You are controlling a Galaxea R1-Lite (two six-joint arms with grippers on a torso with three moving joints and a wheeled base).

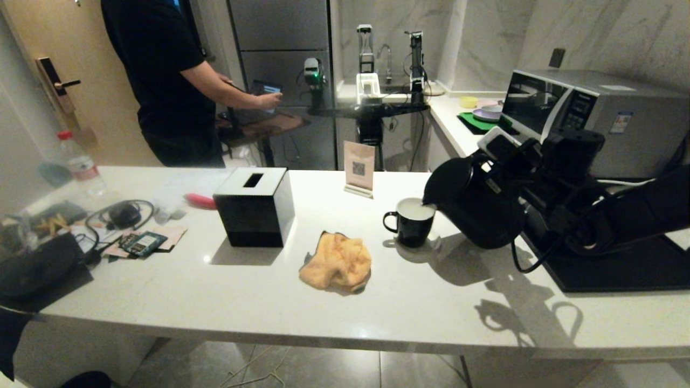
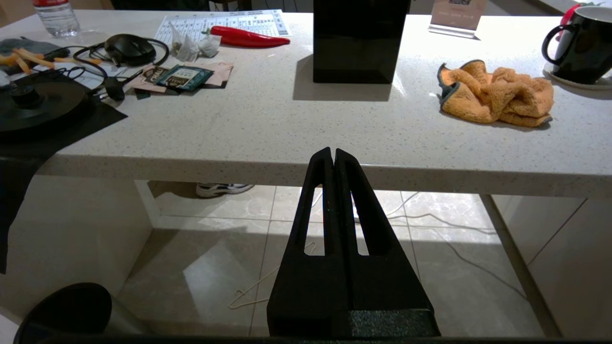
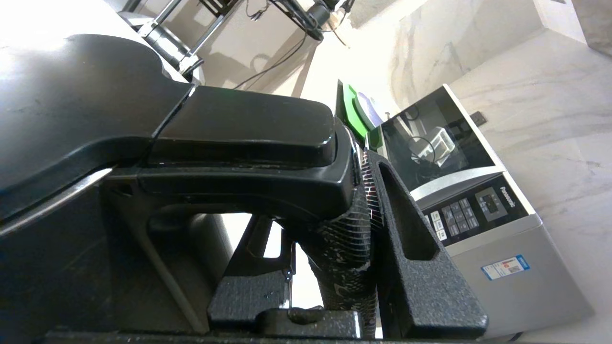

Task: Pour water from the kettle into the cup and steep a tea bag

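Observation:
The black kettle [image 1: 474, 207] hangs tilted over the white counter [image 1: 420, 302], its spout right at the rim of the black cup [image 1: 412, 223]. My right gripper [image 1: 515, 156] is shut on the kettle's handle [image 3: 248, 129]. In the right wrist view the gripper [image 3: 315, 191] has one finger on each side of that handle. The cup stands upright on a small coaster, white inside; I cannot see any water. My left gripper [image 2: 333, 153] is parked higher than the counter, near its front edge, shut and empty. A teal tea bag sachet [image 2: 184, 76] lies on the counter's left part.
A black tissue box [image 1: 254, 207] and an orange cloth [image 1: 337, 262] sit left of the cup, a small sign [image 1: 359, 168] behind it. A microwave [image 1: 593, 118] and black mat [image 1: 636, 264] are behind my right arm. Cables and the kettle's base [image 2: 33, 100] lie far left. A person [image 1: 167, 81] stands beyond.

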